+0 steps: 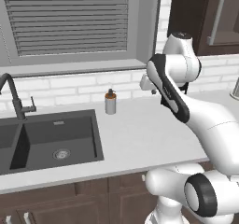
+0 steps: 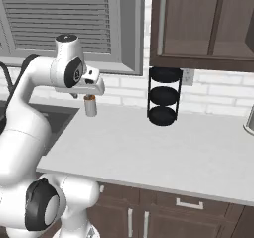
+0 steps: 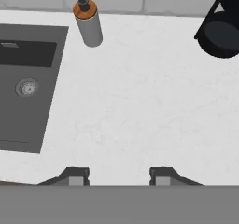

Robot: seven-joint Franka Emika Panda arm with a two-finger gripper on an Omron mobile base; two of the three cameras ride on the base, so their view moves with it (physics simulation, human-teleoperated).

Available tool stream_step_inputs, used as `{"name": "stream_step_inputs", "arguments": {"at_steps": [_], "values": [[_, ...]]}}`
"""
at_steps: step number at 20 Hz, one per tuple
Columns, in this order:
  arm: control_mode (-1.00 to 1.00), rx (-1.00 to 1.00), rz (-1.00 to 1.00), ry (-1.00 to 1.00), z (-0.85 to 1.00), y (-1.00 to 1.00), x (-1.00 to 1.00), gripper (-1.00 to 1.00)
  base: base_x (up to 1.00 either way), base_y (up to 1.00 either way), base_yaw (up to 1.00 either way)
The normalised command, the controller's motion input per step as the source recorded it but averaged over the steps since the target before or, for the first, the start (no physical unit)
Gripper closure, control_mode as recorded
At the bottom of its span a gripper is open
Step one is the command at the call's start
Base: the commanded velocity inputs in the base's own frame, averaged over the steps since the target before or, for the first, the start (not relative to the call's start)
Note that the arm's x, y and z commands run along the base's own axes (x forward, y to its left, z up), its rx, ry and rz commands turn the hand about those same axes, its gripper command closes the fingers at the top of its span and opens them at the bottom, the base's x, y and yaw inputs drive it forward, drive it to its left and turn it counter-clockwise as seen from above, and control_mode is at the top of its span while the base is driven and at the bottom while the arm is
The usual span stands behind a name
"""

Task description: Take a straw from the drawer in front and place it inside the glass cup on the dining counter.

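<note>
The white counter point(image 1: 140, 134) runs under a window with grey slatted blinds point(image 1: 70, 17), a dark sink point(image 1: 51, 139) set into it at the left. On the right stands a black three-tier rack point(image 2: 163, 96). A grey soap dispenser with an orange collar point(image 3: 87, 22) stands upright by the brick wall, just beside the sink. The gripper point(image 3: 119, 176) hovers above bare counter, fingers point(image 3: 74, 175) apart and holding nothing. A closed drawer point(image 2: 190, 204) sits below the counter's edge.
</note>
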Motion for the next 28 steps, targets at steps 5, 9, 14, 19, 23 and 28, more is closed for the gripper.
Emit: {"name": "stream_step_inputs", "arguments": {"at_steps": [5,9,14,19,23,28], "values": [[1.00,0.00,0.00,0.00,0.00,0.00,0.00,-1.00,-0.16,0.01,0.00],[1.00,0.00,0.00,0.00,0.00,0.00,0.00,-1.00,-0.30,0.42,-0.22],[1.00,0.00,0.00,0.00,0.00,0.00,0.00,-1.00,-0.13,0.66,-0.39],[1.00,0.00,0.00,0.00,0.00,0.00,0.00,-1.00,-0.14,0.77,-0.44],[1.00,0.00,0.00,0.00,0.00,0.00,0.00,-1.00,-0.23,0.87,-0.49],[1.00,0.00,0.00,0.00,0.00,0.00,0.00,-1.00,-0.26,0.78,-0.45]]}}
